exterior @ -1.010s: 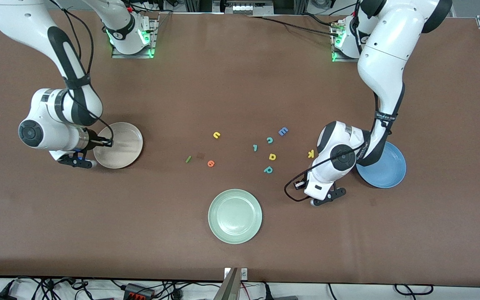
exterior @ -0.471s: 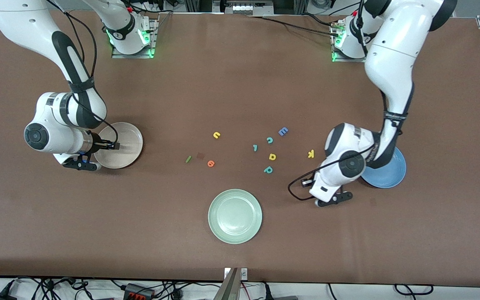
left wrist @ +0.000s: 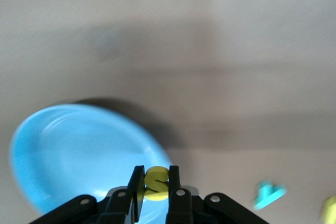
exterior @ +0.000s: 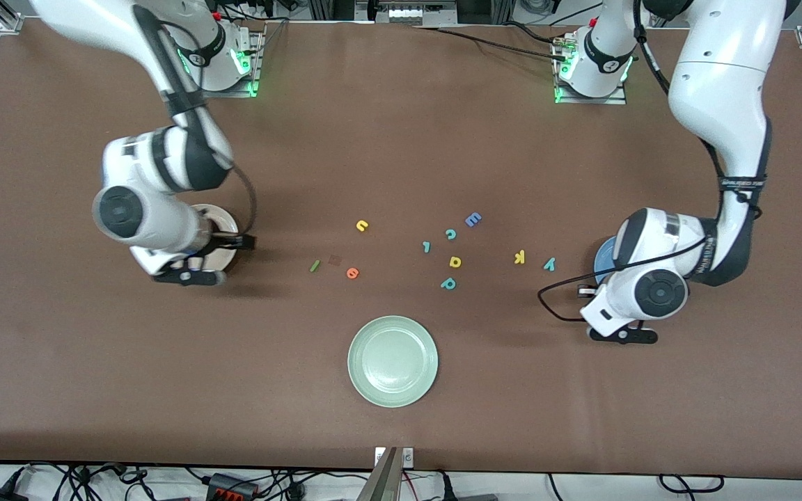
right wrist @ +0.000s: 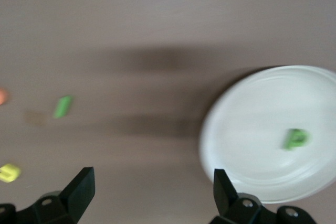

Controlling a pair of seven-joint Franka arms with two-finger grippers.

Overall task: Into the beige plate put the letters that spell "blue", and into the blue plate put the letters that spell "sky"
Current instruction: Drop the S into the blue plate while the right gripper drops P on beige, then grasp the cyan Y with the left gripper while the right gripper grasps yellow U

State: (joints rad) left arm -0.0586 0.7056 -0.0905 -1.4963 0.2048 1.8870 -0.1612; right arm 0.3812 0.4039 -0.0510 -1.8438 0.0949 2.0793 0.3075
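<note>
My left arm reaches down from its base and bends sharply at the elbow, so its wrist hangs low at my left end of the table. My left gripper (left wrist: 156, 192) points downward, its two black fingers (left wrist: 137, 190) pinched tight on a small yellow letter (left wrist: 155, 183). My right arm stretches down toward my right end of the table, wrist bent low. My right gripper (right wrist: 152, 192) points downward with its fingers spread wide apart, holding nothing.
</note>
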